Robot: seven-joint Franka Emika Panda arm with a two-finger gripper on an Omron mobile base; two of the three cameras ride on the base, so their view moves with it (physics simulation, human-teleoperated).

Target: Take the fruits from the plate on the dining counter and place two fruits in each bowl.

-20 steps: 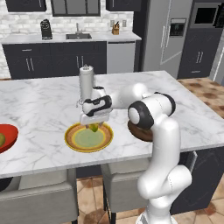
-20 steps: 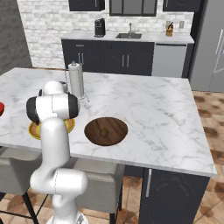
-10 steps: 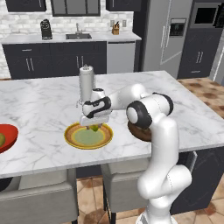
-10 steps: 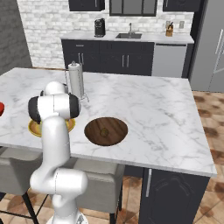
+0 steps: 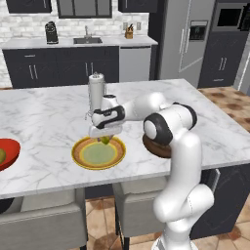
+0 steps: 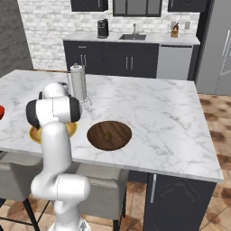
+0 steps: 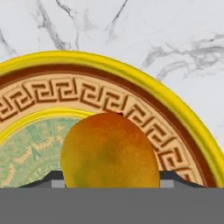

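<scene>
Orange-yellow with a green tinge, one oval fruit (image 7: 109, 151) sits between the gripper's (image 5: 105, 138) finger tips in the hand view; its lower part is cut off at the bottom of that view. The tips themselves show only as small dark corners on either side of the fruit, clamped against it. In the left base view the same fruit appears as a small greenish shape under the gripper, over the back edge of the plate (image 5: 80, 145); whether it touches the plate cannot be told. The plate lies on the dining counter (image 5: 44, 112), near its front edge. In the right base view the arm hides most of the plate. The red bowl (image 5: 10, 151) is cut off by the left edge and holds a greenish fruit (image 5: 2, 155), partly hidden. The brown bowl (image 6: 118, 128) holds one small fruit (image 6: 108, 136), hard to make out. A tall paper towel roll on a holder (image 6: 78, 82) stands behind the plate.
</scene>
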